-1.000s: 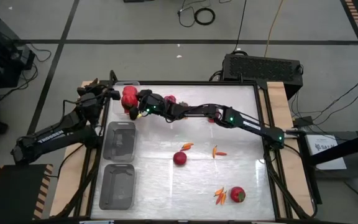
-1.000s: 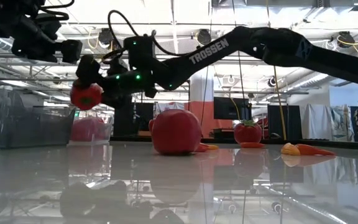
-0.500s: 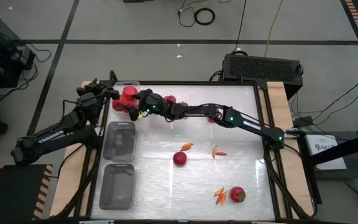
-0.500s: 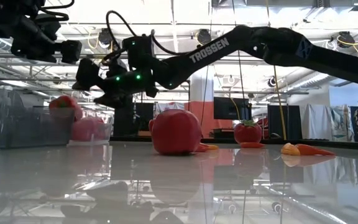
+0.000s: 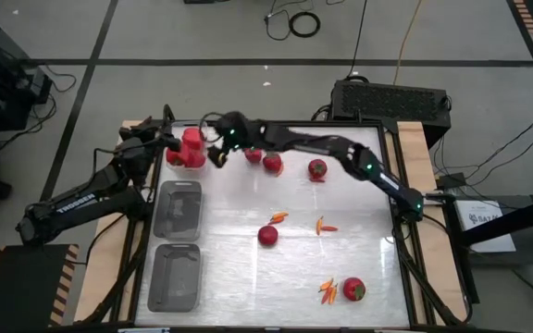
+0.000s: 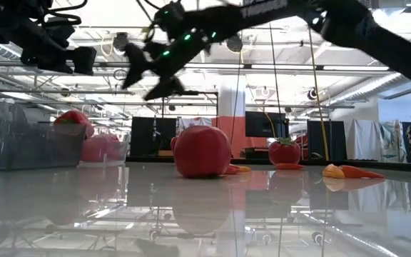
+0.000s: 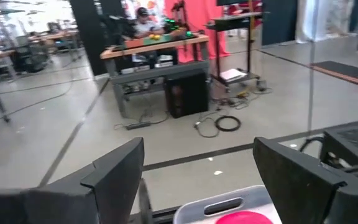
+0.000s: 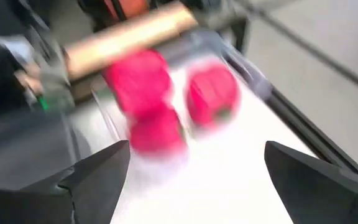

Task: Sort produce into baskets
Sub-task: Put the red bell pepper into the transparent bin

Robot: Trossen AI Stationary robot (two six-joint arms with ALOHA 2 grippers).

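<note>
The far-left clear basket (image 5: 190,124) holds three red peppers (image 5: 189,150), also seen as three peppers (image 8: 157,134) in the right wrist view. My right gripper (image 5: 218,150) hangs open and empty above the table, just right of that basket, well up in the low view as my right gripper (image 6: 148,71). My left gripper (image 5: 163,139) waits open and level at the basket's left side. Loose tomatoes (image 5: 272,165) and small chilies (image 5: 278,217) lie on the white table.
Two grey baskets (image 5: 179,208) (image 5: 174,277) stand along the left edge. Tomatoes lie at the far middle (image 5: 316,168), the centre (image 5: 267,235) and near right (image 5: 353,289), with chilies (image 5: 327,291) beside the last. The near middle is bare table.
My right gripper held a red pepper over the far-left basket and has let it go. The pepper has dropped in beside the others. The gripper has then risen, tipped up, and drawn back a little toward the table's right edge.
</note>
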